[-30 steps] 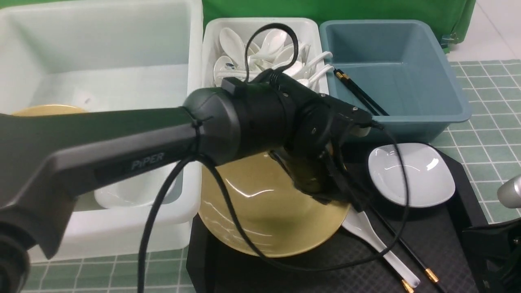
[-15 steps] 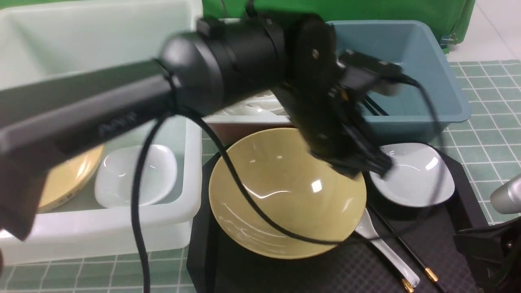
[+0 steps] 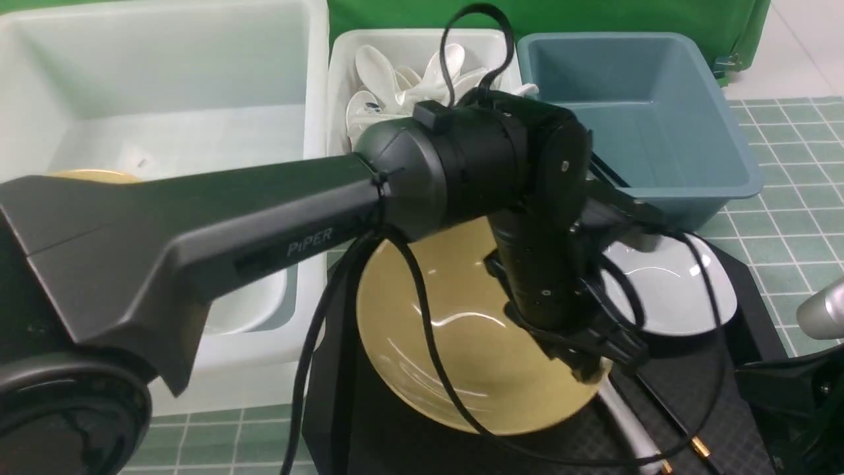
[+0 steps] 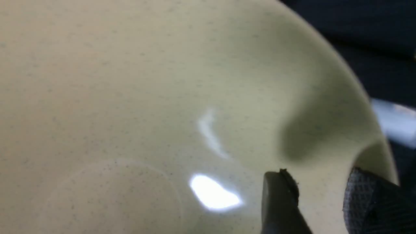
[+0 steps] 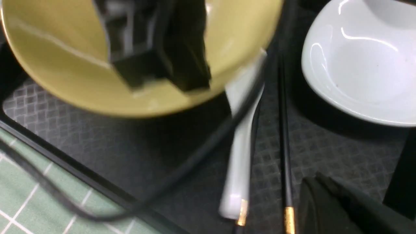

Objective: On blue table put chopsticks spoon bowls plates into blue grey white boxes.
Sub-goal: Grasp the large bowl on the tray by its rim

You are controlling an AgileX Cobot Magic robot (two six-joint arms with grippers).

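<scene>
- The tan bowl [image 3: 475, 356] sits upright on the left part of the black tray [image 5: 97, 139], close to the near corner of the white tub [image 3: 165, 59].
- The left gripper [image 3: 597, 366] hangs over the bowl's right rim with its jaws parted and nothing gripped. In its wrist view one fingertip [image 4: 279, 201] is over the glazed inside and the other at the rim, with bare glaze between them.
- The right gripper [image 5: 320, 198] is closed (nothing shows in it) low at the tray's right side, near the gold ends of the chopsticks [image 5: 283, 130].
- Writing: "PiPER" in pale letters on the left arm [image 3: 198, 224].
- Counts: two tan bowls, the second tan bowl [image 3: 92, 175] peeking out in the tub. Two white plates, one white plate [image 3: 672, 290] on the tray and a second white plate [image 3: 254, 307] in the tub. Two chopsticks and one soup spoon [image 5: 240, 162] lie on the tray, and a heap of spoons [image 3: 382, 72] too tangled to count fills the small white box [image 3: 343, 66].
- Edges: the spoon's head is tucked under the bowl's rim, and the chopsticks lie just beside its handle. The tray plate is near the bowl's right.
- Room: the blue-grey box [image 3: 659, 99] holds a pair of dark chopsticks, and the table [image 3: 791, 218] lies open to its right.
</scene>
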